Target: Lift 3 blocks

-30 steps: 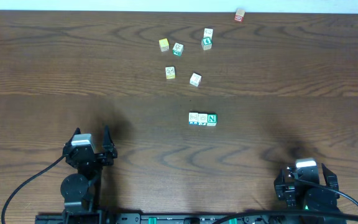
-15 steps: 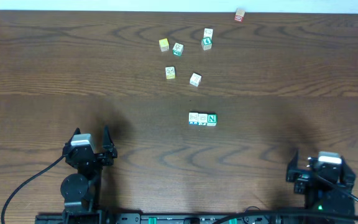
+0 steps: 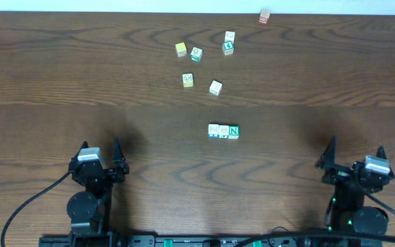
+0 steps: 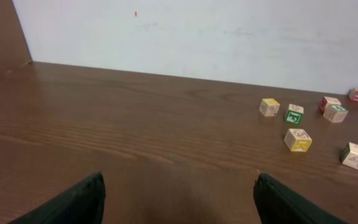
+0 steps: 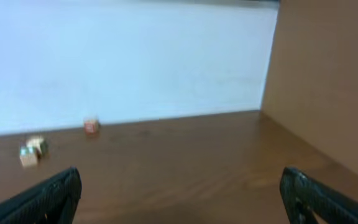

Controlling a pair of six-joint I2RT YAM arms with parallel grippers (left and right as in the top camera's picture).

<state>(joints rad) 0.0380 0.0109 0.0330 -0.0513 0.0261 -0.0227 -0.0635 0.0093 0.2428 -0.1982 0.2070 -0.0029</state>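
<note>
- The left gripper (image 3: 101, 145) sits near the front edge, jaws apart and empty. Bare table (image 3: 46, 103) lies ahead of it.
- The 3 blocks (image 3: 223, 131) lie mid-table in one tight row, touching, with the N block (image 3: 234, 131) at the right end. I think pressing the row from both ends, level and along its line, is the best way to lift all three.
- The loose cubes (image 3: 204, 65) lie farther back, well apart from the row, so the approach looks free.
- The right gripper (image 3: 356, 145) has its jaws wide apart and empty. A side panel (image 5: 328, 93) stands on its right.
</note>
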